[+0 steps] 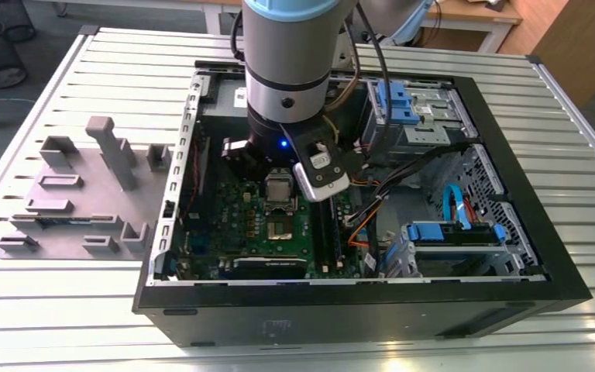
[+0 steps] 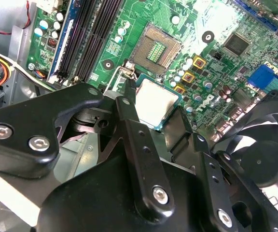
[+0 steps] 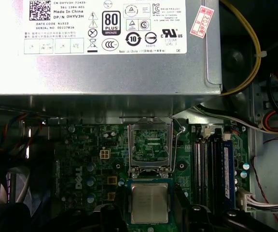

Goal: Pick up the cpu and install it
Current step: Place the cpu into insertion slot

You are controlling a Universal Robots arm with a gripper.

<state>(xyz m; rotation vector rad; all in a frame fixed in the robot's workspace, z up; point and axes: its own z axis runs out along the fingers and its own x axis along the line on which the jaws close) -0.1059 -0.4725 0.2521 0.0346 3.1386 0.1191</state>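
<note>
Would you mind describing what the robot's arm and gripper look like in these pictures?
The arm is a thick silvery-grey cylinder with a light blue band and black seams; a small blue light glows on its dark wrist. A white-and-grey module sits beside it, with black cables alongside. The gripper is matte black, its angular fingers fastened with silver socket screws.

Bright outside, dim inside the box.
I see strong light on the ribbed silver metal table, with white glare at the exterior view's right. Inside the big black computer case it is dim and shadowy. In the second wrist view white glare washes out part of the flat green circuit board, and the small square silvery cpu shines. In the first wrist view the grey metal power-supply box is bright, with dark shadow along its edge.
</note>
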